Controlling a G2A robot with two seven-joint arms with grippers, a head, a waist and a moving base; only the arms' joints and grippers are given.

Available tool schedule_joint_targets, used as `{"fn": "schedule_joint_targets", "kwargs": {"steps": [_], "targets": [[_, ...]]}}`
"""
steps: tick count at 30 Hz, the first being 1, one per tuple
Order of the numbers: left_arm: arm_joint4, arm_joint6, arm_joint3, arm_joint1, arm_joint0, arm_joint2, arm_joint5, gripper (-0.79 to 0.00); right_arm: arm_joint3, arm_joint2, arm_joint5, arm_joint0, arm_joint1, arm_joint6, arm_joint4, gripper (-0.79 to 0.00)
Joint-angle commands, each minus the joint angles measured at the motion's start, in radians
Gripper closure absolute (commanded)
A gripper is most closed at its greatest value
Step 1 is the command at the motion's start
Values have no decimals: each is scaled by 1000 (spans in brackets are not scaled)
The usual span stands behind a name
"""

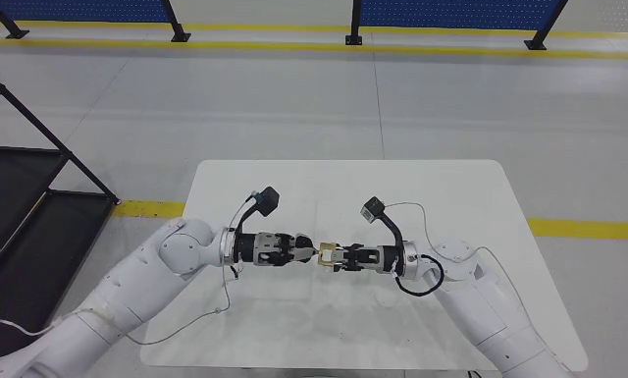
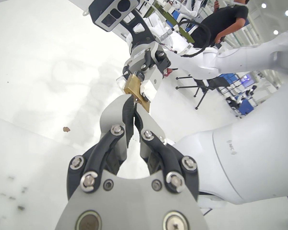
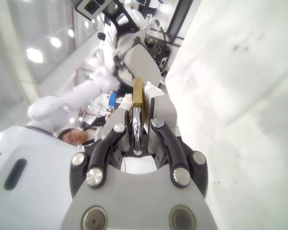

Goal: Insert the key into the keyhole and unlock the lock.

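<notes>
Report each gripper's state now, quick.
Left gripper: shut on the thin metal key, its tip at the padlock.
Right gripper: shut on the brass padlock with a steel shackle.

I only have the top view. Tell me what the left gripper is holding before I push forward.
Observer: The left gripper is shut on a thin key. The key's tip meets the end face of the padlock.
Operator: Now give me the right side's grip.
Observer: The right gripper clamps the padlock by its sides, and the shackle points back toward that wrist.
Operator: Report how deep the key sits.
Observer: I cannot tell, because the depth is hard to judge from above.
</notes>
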Motion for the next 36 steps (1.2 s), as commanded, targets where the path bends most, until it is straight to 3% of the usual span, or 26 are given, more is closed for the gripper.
{"fn": "schedule_joint_targets", "kwargs": {"steps": [1,20,36], "targets": [[82,53,-15,-1,20,-14,-9,0,0,0,0,0,0,0,0,0],[583,400,-149,-6,174,-145,5,0,0,0,0,0,0,0,0,0],[943,630,-228,-16,274,-210,97,0,0,0,0,0,0,0,0,0]]}}
